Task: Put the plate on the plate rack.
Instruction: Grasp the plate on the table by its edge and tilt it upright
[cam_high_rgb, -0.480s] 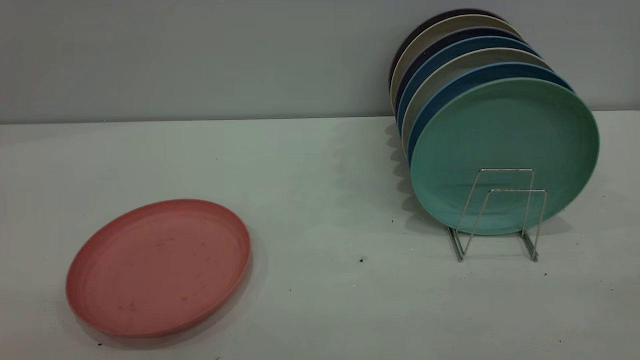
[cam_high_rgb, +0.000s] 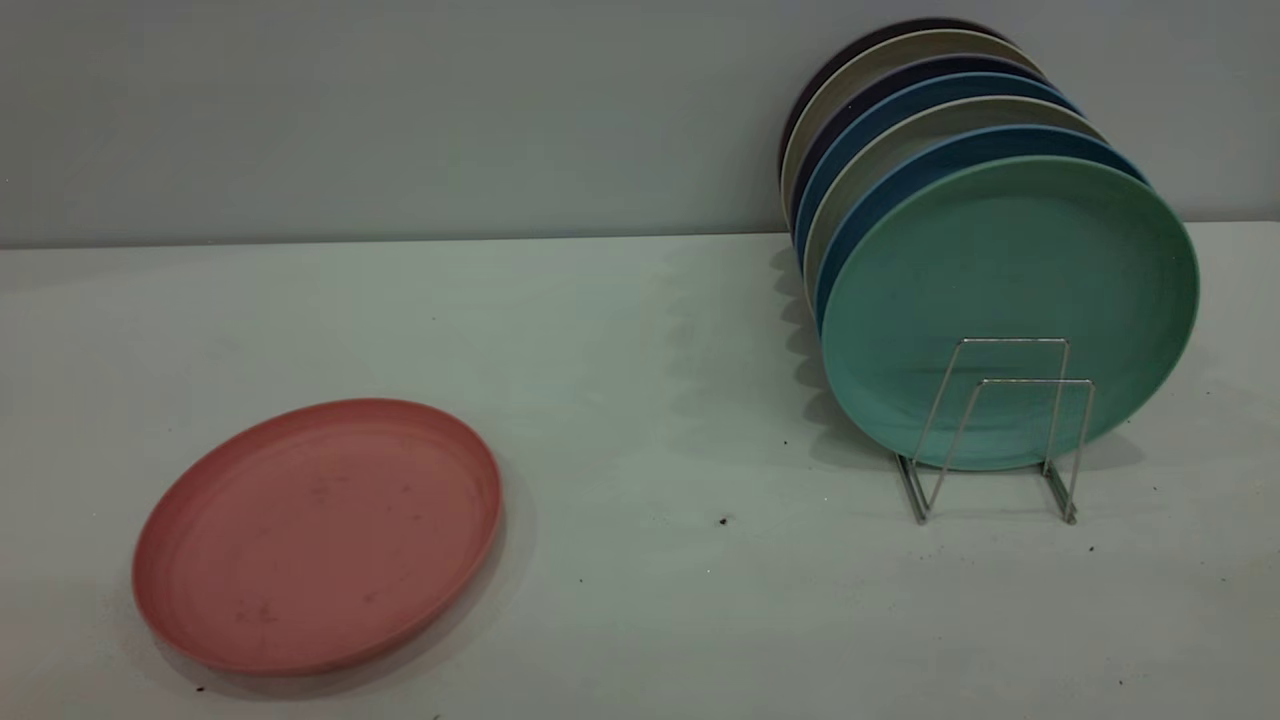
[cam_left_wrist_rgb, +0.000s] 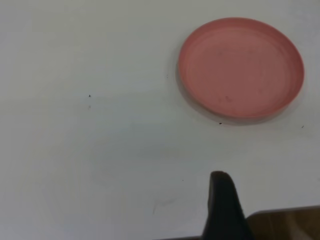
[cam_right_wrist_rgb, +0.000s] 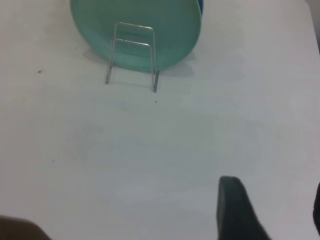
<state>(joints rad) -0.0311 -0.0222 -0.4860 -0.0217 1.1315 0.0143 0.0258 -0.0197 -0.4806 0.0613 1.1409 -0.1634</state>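
Note:
The salmon-pink plate (cam_high_rgb: 318, 535) lies flat on the white table at the front left; it also shows in the left wrist view (cam_left_wrist_rgb: 241, 67). The wire plate rack (cam_high_rgb: 1035, 381) stands at the right, its two front loops empty; it also shows in the right wrist view (cam_right_wrist_rgb: 134, 24). My left gripper (cam_left_wrist_rgb: 272, 185) hovers over bare table well short of the pink plate; only one dark finger (cam_left_wrist_rgb: 221, 197) shows, with nothing against it. My right gripper (cam_right_wrist_rgb: 272, 192) is open and empty above the table, well short of the rack. Neither gripper shows in the exterior view.
Several plates stand upright in the rack, a mint-green plate (cam_high_rgb: 1010, 290) in front, blue plates (cam_high_rgb: 900, 170) and beige ones behind. A grey wall runs behind the table. A brown wooden edge (cam_left_wrist_rgb: 287, 222) borders the table by the left gripper.

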